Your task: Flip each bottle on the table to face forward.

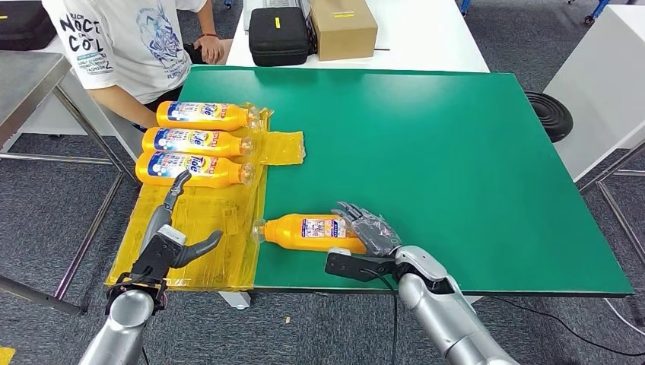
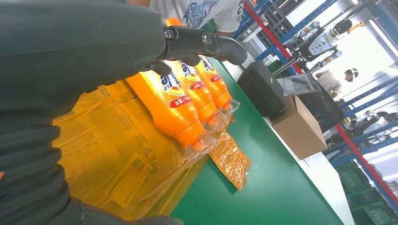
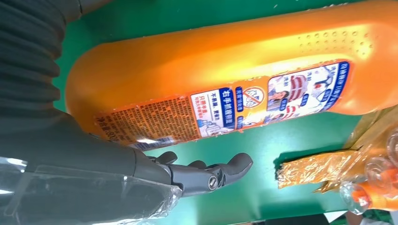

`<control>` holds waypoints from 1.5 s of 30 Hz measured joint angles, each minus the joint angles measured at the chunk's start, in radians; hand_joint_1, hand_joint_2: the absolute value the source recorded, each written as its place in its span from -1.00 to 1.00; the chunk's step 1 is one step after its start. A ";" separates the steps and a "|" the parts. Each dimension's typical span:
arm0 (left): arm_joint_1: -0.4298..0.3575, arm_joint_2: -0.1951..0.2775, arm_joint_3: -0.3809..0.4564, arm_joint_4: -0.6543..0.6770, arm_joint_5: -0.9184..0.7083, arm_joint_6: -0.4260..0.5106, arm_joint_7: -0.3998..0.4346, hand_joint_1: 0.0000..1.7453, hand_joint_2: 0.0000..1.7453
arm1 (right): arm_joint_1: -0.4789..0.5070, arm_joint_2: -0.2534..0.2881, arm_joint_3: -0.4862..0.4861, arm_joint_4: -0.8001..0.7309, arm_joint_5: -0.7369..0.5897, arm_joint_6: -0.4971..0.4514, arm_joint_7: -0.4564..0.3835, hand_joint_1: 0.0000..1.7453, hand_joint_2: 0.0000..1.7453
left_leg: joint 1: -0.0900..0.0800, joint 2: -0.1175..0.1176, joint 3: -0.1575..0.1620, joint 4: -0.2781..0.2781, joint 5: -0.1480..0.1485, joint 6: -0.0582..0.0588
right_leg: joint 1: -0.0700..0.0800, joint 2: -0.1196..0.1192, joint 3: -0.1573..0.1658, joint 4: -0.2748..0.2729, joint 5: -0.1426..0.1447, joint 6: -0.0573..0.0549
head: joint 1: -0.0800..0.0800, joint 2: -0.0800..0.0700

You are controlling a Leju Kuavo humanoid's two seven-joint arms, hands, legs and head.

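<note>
Lone orange bottle (image 1: 312,233) lies on green worktop (image 1: 456,152) at 6 o'clock, back label up, right hand (image 1: 370,230) fingers draped over its base end, left hand (image 1: 171,242) fingers apart, empty; looks stiff, slick plastic, roll from mid-body.

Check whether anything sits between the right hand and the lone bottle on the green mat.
Nothing visible does. The right hand is already against the base end of the lone bottle, which lies on the green mat.
</note>
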 joint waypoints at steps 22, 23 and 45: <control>-0.050 -0.014 -0.002 0.048 0.003 -0.020 0.010 -1.00 1.00 | -0.189 0.017 -0.062 0.298 0.017 0.056 0.049 -1.00 1.00 | 0.000 0.000 0.000 0.000 0.001 0.000 | 0.000 0.000 0.000 0.000 0.001 0.000 | 0.000 0.000; -0.051 -0.014 -0.002 0.051 0.003 -0.020 0.010 -1.00 1.00 | -0.199 0.020 -0.062 0.312 0.019 0.063 0.051 -1.00 1.00 | 0.000 0.000 0.000 0.000 0.001 0.000 | 0.000 0.000 0.000 0.000 0.001 0.000 | 0.000 0.000; -0.051 -0.015 -0.002 0.060 0.027 -0.018 0.013 -1.00 1.00 | -0.356 0.064 -0.006 0.515 0.046 0.138 0.035 -0.34 1.00 | 0.000 0.000 0.000 0.000 0.001 0.000 | 0.000 0.000 0.000 0.000 0.001 0.000 | 0.000 0.000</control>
